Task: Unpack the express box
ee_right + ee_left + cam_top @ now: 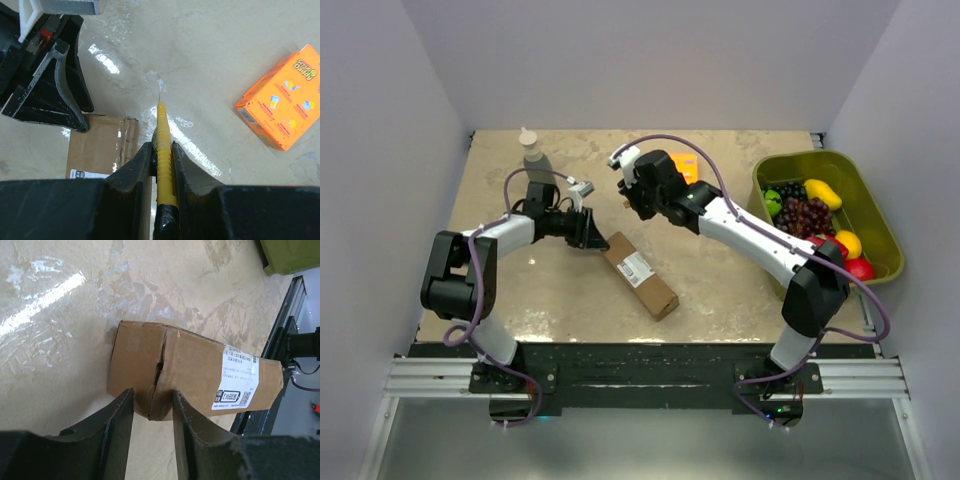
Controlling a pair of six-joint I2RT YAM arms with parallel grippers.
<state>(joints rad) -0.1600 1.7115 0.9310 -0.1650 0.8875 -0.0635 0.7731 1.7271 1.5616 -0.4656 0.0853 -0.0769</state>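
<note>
Box (640, 273): held up by the left gripper, mid-width, closer to the near edge. Its long axis runs from near-right to far-left.

Left gripper (152, 395): at the box's far-left end, jaws closed on the end corner, gripping the box.

Right gripper (161, 150): pressed together on a yellow cutter (162, 120), tip over bare table just beyond that same end. The blade likely needs to draw back toward the near-right to meet cardboard.
</note>
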